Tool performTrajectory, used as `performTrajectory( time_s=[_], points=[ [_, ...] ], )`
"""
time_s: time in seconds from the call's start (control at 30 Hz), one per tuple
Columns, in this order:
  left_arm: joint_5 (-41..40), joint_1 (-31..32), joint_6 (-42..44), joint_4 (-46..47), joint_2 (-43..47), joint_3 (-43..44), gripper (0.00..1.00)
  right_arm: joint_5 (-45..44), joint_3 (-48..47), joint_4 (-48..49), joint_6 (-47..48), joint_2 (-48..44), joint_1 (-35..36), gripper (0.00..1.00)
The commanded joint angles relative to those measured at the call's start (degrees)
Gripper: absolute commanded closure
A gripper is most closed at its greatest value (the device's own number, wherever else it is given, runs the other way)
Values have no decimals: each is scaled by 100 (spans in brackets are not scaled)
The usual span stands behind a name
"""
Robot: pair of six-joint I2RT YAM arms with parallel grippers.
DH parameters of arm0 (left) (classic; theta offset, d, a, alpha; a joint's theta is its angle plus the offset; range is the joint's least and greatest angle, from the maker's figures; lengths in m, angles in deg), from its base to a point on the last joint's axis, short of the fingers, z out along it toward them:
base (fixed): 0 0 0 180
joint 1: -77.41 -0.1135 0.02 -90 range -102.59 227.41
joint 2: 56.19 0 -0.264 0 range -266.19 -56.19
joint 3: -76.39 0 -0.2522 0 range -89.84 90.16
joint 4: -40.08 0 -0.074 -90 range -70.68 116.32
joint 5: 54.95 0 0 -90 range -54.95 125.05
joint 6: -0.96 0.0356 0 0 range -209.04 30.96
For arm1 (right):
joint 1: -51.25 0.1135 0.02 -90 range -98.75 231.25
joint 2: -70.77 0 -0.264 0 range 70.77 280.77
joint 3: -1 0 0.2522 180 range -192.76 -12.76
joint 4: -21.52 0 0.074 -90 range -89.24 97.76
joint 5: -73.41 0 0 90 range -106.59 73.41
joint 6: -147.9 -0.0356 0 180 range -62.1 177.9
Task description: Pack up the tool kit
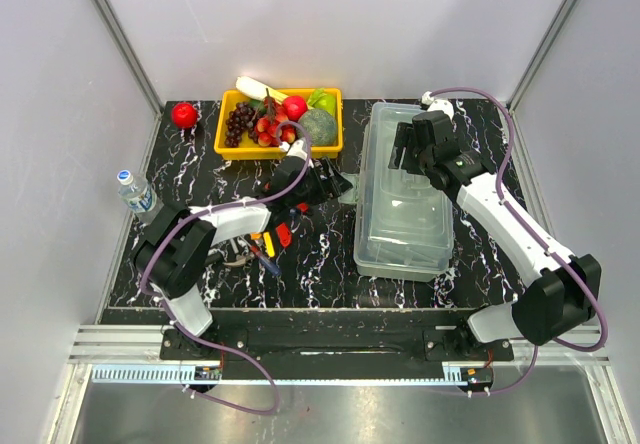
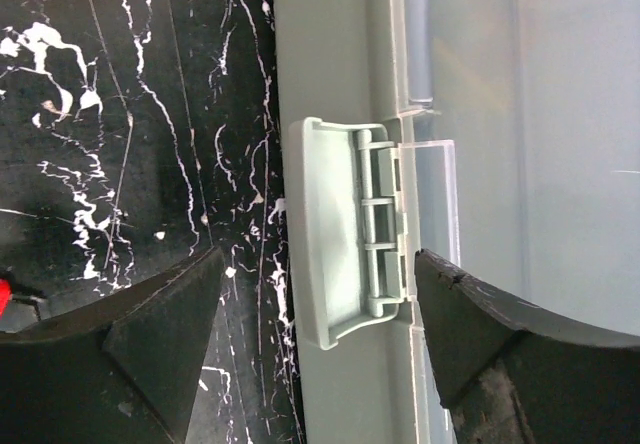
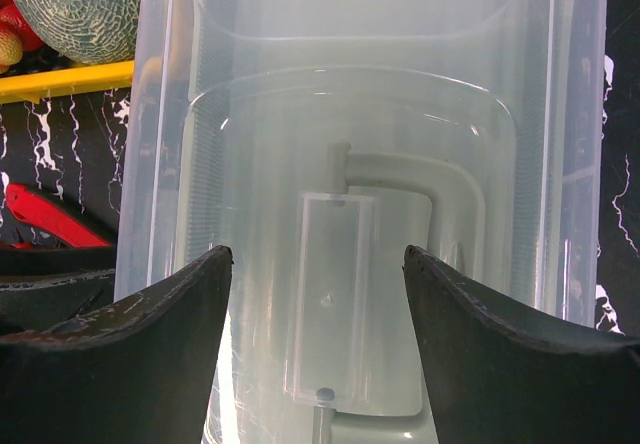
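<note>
Top external view: the large translucent grey-green plastic toolbox [image 1: 403, 204] lies near the counter's right edge. The right gripper [image 1: 405, 149] hovers over its far end, jaws apart. The left gripper [image 1: 338, 186], jaws apart, frames its grey side latch [image 2: 350, 274]. Small red- and orange-handled tools [image 1: 272, 236] lie left of the box.

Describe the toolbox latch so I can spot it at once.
Find the big translucent toolbox right of centre. On its long left side, between the left tool's open fingers, sits the latch: a small grey-green flap, opaque and ribbed, unlike the clear lid beside it.
</note>
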Motion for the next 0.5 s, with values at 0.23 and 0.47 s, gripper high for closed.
performTrajectory(
  time_s=[0.23, 0.47],
  points=[
    [40, 18, -34, -52, -47, 348, 23, -267, -303, -1575, -25, -59, -12, 25],
    [-329, 18, 344, -658, 427, 576, 20, -398, -585, -1769, -201, -428, -39, 26]
  ],
)
